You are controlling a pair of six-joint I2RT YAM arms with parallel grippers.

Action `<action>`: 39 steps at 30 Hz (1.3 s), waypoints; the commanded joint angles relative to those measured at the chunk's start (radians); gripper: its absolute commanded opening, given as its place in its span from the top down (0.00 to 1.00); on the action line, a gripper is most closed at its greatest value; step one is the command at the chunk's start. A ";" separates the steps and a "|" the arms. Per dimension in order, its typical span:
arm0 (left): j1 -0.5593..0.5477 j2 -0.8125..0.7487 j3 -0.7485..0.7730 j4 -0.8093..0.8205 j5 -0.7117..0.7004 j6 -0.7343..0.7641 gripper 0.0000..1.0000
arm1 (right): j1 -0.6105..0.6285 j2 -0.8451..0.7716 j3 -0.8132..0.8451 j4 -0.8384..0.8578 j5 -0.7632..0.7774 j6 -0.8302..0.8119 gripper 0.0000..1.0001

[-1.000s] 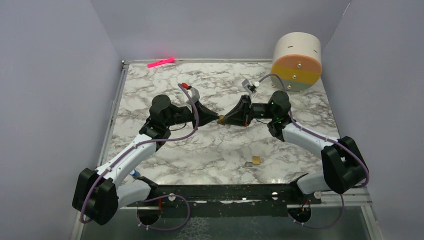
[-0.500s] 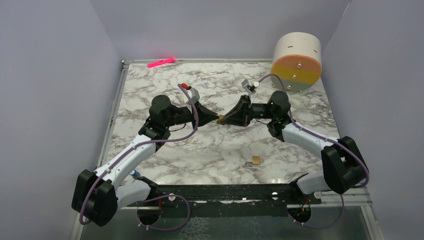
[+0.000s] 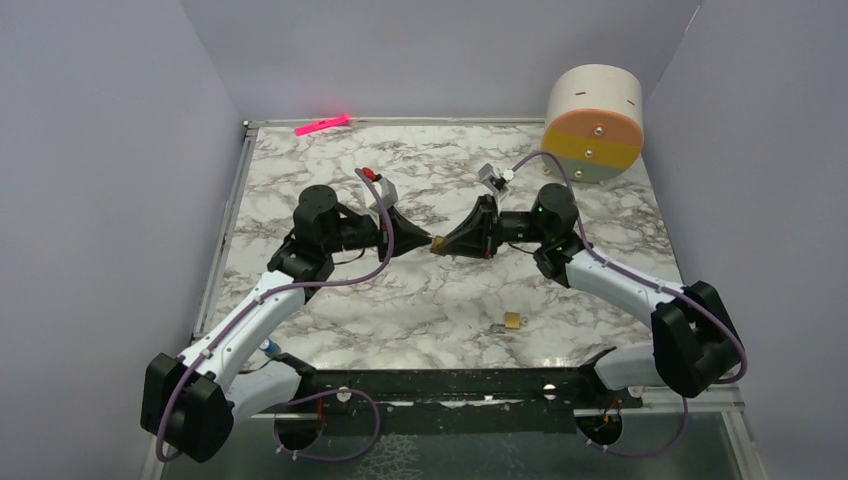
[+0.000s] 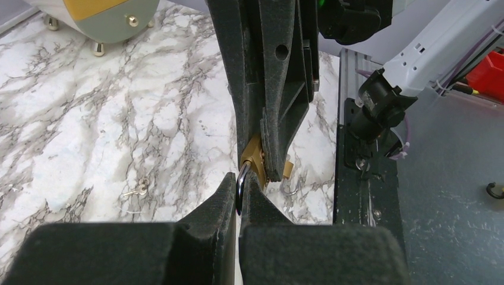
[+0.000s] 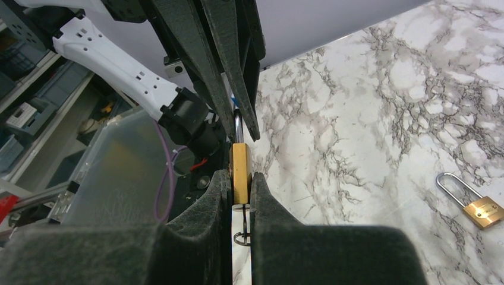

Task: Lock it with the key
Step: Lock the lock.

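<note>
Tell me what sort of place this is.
Probably a robotics lab work cell: a marble-patterned table walled by plain grey panels, left arm and right arm bolted at its edge, storage bins beyond.

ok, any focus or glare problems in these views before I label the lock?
Top external: sharp and evenly lit; only the pink object at the back blooms. Left wrist: the left gripper is a dark, soft foreground, while the padlock and marble table look crisp. Right wrist: the right gripper blurs near the lens, the padlock's brass is sharp, no glare.
</note>
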 commanded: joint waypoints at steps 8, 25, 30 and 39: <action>0.057 -0.053 0.029 -0.093 0.094 0.064 1.00 | 0.000 -0.036 0.020 -0.031 0.004 -0.037 0.99; 0.069 -0.057 0.039 -0.068 0.143 0.052 1.00 | -0.009 -0.039 0.096 -0.219 0.062 -0.150 0.67; 0.074 -0.048 0.043 -0.047 0.155 0.041 1.00 | -0.023 -0.047 0.079 -0.177 0.040 -0.133 0.52; 0.083 -0.051 0.051 -0.052 0.163 0.039 1.00 | -0.026 -0.016 0.066 -0.125 -0.012 -0.110 0.49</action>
